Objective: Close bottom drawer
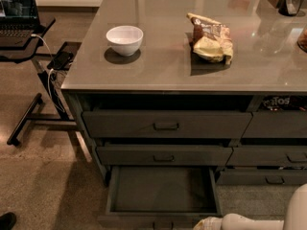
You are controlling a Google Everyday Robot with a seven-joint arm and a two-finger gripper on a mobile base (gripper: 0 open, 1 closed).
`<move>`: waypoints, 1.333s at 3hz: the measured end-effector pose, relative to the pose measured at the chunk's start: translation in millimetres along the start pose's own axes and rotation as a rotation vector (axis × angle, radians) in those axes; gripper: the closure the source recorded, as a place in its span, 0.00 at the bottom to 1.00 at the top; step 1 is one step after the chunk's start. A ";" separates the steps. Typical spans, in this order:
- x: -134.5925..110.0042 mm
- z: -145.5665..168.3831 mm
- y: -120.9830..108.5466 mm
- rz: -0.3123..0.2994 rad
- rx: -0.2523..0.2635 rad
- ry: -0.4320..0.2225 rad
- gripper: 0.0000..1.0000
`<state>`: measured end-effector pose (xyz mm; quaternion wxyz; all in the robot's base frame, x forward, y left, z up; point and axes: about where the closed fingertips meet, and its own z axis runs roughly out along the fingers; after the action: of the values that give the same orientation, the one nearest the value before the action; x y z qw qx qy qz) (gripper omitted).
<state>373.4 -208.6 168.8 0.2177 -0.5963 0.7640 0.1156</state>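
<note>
The bottom drawer (163, 189) of the wide left column is pulled far out, and its flat grey inside is bare. Its front panel with the small dark pull runs along the lower edge of the view. My gripper (207, 223) shows only as a pale tip at the lower edge, at the right end of the drawer's front panel. The white arm (249, 222) runs from it to the right. The two like drawers above, the top one (165, 124) and the middle one (163, 155), each stand slightly out.
On the grey counter (168, 71) stand a white bowl (124, 39) and a snack bag (210, 43). The neighbouring column's lowest drawer (266, 177) is at the right. A laptop stand (33, 80) with cables stands at the left. A dark shoe (6, 220) is at the lower left.
</note>
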 end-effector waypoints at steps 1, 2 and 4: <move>-3.1 1.8 -3.4 -0.016 0.000 -0.006 0.11; -11.4 10.0 -7.0 -0.038 0.001 -0.023 0.00; -32.1 15.7 -40.4 -0.076 0.049 -0.075 0.42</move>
<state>421.5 -184.7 173.5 0.2650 -0.6146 0.7347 0.1111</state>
